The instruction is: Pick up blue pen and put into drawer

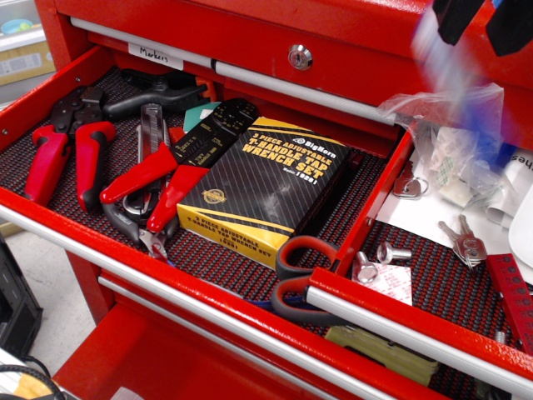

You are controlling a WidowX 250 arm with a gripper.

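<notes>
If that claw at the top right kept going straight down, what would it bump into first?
Probably the crumpled plastic bag in the narrow drawer. The gripper hangs above it, and the blurred blue pen below it would likely touch first. Depth is hard to judge from this single view.

1. The wide drawer (50,208) occupies the left and centre; the drawer (433,329) sits to its right, the two divided by a shared side wall.
2. In the wide drawer, the pliers (62,154) lie at the left edge. The crimping tools (179,162) lie to their right.
3. The wrench set box (266,187) lies right of the crimping tools, toward the right wall.
4. The scissors (300,275) lie at the front right corner, in front of the box.
5. In the drawer, the plastic bag (450,142) lies at the rear. The keys (466,242) lie in front of it, and the wing bolts (379,258) lie left of the keys near the left wall.
6. The claw (479,21) is above the rear of the drawer, with the blue pen (462,87) blurred below it, over the bag.
</notes>
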